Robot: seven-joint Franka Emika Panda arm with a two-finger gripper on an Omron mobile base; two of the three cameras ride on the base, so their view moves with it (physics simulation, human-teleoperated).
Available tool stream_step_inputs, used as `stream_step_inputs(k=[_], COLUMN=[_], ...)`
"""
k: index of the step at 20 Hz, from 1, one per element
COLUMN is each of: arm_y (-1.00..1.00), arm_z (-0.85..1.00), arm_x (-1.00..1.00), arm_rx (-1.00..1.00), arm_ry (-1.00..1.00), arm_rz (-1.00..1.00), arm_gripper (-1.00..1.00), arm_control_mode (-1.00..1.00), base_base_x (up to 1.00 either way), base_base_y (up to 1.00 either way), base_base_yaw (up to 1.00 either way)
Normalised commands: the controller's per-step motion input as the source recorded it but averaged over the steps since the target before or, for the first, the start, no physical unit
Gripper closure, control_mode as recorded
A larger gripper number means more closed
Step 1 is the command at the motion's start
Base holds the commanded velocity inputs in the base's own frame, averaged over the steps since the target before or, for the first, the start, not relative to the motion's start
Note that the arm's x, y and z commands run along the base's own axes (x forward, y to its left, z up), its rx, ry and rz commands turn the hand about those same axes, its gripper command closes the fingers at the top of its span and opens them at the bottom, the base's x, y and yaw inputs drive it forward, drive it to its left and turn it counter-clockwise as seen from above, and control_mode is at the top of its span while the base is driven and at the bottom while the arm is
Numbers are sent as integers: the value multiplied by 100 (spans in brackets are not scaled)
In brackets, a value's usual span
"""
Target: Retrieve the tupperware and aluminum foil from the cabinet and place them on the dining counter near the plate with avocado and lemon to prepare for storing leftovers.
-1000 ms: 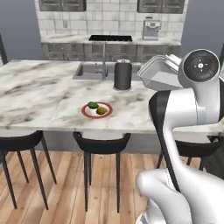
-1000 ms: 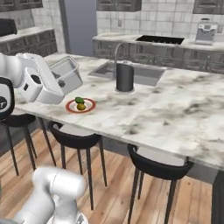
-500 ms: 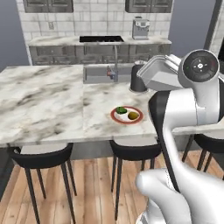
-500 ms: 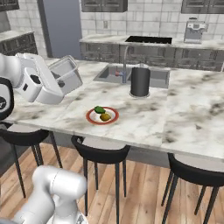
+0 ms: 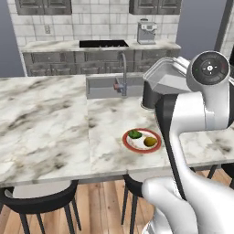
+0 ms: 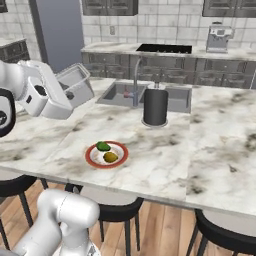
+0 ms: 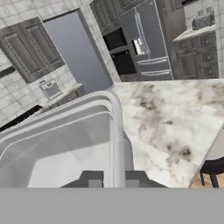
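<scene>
Pinching tupperware (image 7: 65,144) rim w/ gripper (image 7: 114,178) nearly closed, held above dining counter (image 5: 41,119) near plate (image 5: 142,140). Looked light, stiff, slick; gripped by rim.

Base views flanking dining counter (image 5: 55,137)

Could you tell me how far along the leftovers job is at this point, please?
Fetched: the tupperware is out of the cabinet. In hand: the gripper is shut on its rim, holding it tilted above the dining counter. Left: set it down near the plate with avocado and lemon, then bring the foil.
</scene>
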Motion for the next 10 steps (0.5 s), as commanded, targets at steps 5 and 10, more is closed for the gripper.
stream_step_inputs(k=[5, 10], arm_y=[16, 61], arm_z=[0, -12], arm_x=[0, 0], arm_rx=[-2, -6], arm_ry=[0, 0], arm_rz=[-1, -5], arm_gripper=[100, 100], arm_control_mode=[-100, -100], base_base_x=[22, 0], base_base_y=[6, 0], base_base_yaw=[-1, 0])
